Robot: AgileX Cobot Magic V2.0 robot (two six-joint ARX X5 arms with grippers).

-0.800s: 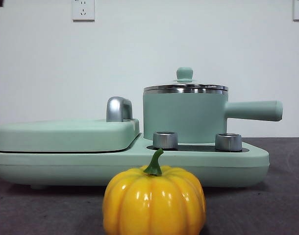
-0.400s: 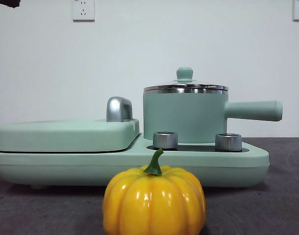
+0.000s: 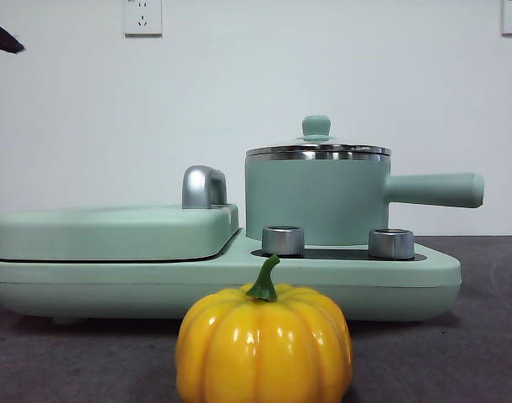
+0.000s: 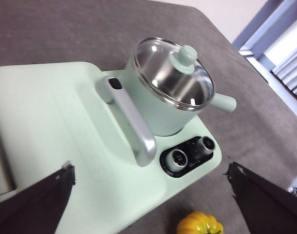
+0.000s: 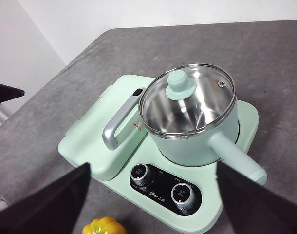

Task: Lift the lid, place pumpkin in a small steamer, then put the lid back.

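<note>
Lid (image 3: 317, 149) seated on the small steamer (image 3: 316, 201), glass dome closed over a bare steel inside, mint knob upright on top. Small steamer standing on the right half of a mint-green cooker (image 3: 222, 281), long handle pointing off to the right in the front view, just behind two chrome dials (image 3: 283, 240). Flat grill cover (image 3: 113, 231) shut on the cooker's other half, chrome handle (image 3: 202, 186) rising beside the pot. Pumpkin (image 3: 263, 344) resting on the grey bench (image 3: 457, 361) in front of the cooker, near the camera, green stem curving up, touching nothing else and well apart from both hands. Left hand (image 4: 148, 195) spread wide and holding nothing, hovering high above the cooker's grill side. Right hand (image 5: 153, 195) likewise wide and holding nothing, high above the dial side, looking down on lid and pot. A black tip (image 3: 2, 39) showing at the top left corner of the front view.
</note>
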